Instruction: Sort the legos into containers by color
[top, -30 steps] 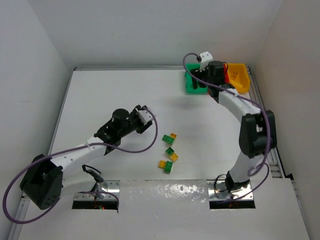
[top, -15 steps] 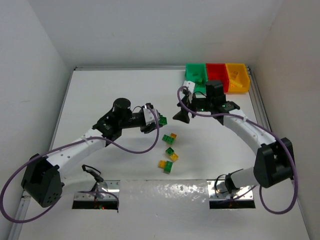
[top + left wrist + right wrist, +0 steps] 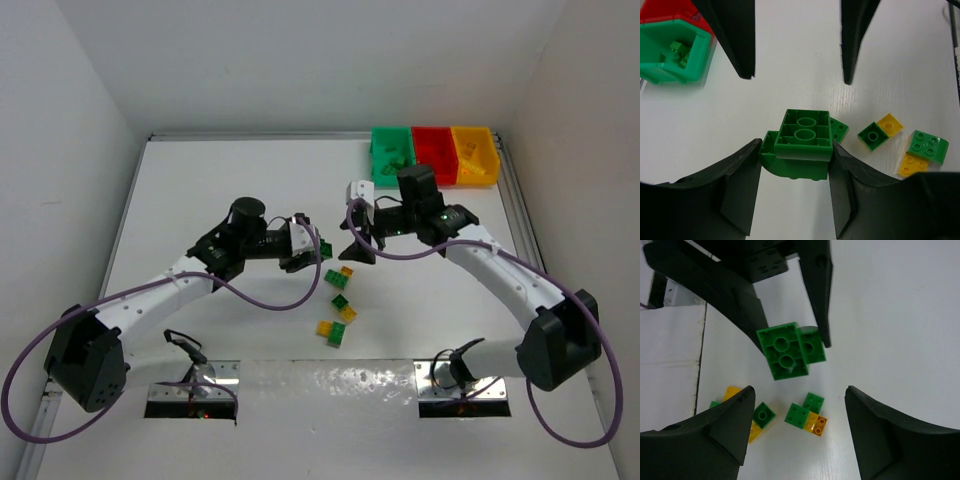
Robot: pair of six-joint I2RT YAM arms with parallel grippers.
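Observation:
My left gripper point(image 3: 310, 252) is shut on a green lego stack point(image 3: 323, 248) and holds it above the table; the left wrist view shows the stack point(image 3: 802, 142) with its hollow underside facing the camera, pinched between my jaws point(image 3: 795, 152). My right gripper point(image 3: 356, 243) is open and empty, facing the stack from the right, a short gap away; the stack also shows in the right wrist view point(image 3: 789, 351), beyond the spread fingers point(image 3: 799, 392). Three green-and-yellow lego clusters point(image 3: 340, 276) point(image 3: 343, 307) point(image 3: 332, 331) lie below both grippers. The green point(image 3: 391, 157), red point(image 3: 432, 152) and yellow-orange point(image 3: 474, 152) containers stand at the back right.
White walls close the table on the left, back and right. The green container holds green bricks point(image 3: 679, 50). A purple cable point(image 3: 270, 300) loops under the left arm. Metal base plates point(image 3: 190, 390) sit at the near edge.
My right arm has swung from over the containers down to the table's middle, facing the left gripper. My left gripper has moved right, and the green stack now shows in it.

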